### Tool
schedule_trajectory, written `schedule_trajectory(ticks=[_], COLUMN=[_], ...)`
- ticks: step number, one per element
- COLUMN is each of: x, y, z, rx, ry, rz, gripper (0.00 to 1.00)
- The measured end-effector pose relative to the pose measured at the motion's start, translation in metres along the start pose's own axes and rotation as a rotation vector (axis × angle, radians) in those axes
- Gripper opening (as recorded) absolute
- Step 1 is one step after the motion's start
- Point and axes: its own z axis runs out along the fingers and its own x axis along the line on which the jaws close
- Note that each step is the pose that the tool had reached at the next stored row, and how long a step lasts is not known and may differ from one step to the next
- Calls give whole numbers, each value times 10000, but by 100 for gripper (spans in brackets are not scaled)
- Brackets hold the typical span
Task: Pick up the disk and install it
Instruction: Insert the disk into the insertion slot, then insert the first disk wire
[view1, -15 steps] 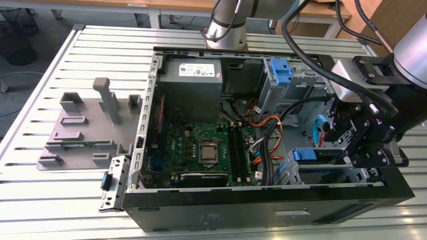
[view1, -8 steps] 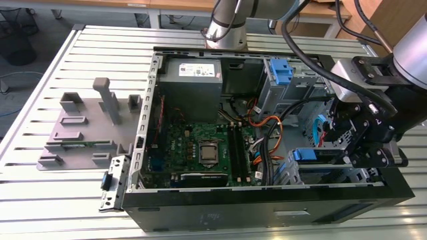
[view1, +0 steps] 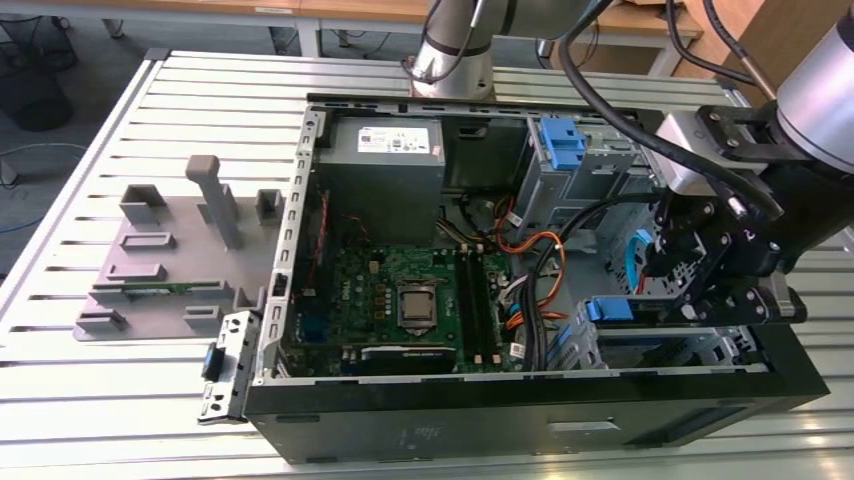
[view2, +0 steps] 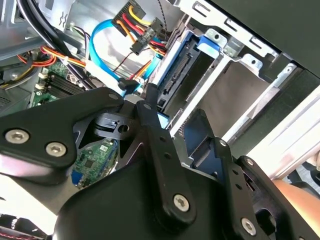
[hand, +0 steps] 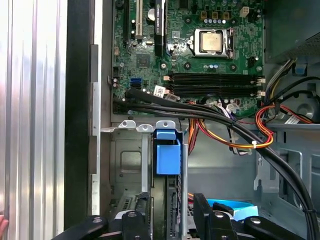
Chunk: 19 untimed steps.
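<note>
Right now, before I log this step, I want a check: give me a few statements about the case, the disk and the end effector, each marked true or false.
1. The computer case lies open on a slatted metal table. True.
2. The disk lies on the grey fixture plate beside the case. False: it stands on edge in the metal drive cage inside the case, with its blue bracket tab showing.
3. The end effector is low inside the case, at the drive cage. True.
4. A cooler covers the CPU socket on the motherboard. False: the socket is bare.
</note>
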Motion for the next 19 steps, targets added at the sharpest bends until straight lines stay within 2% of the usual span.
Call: schedule_trajectory(ticks=[6,19], x=[-7,-9], y=[0,1], z=[-1,-61], rx=[0,0], ry=[11,12], rz=[-1,0], gripper=[48,48])
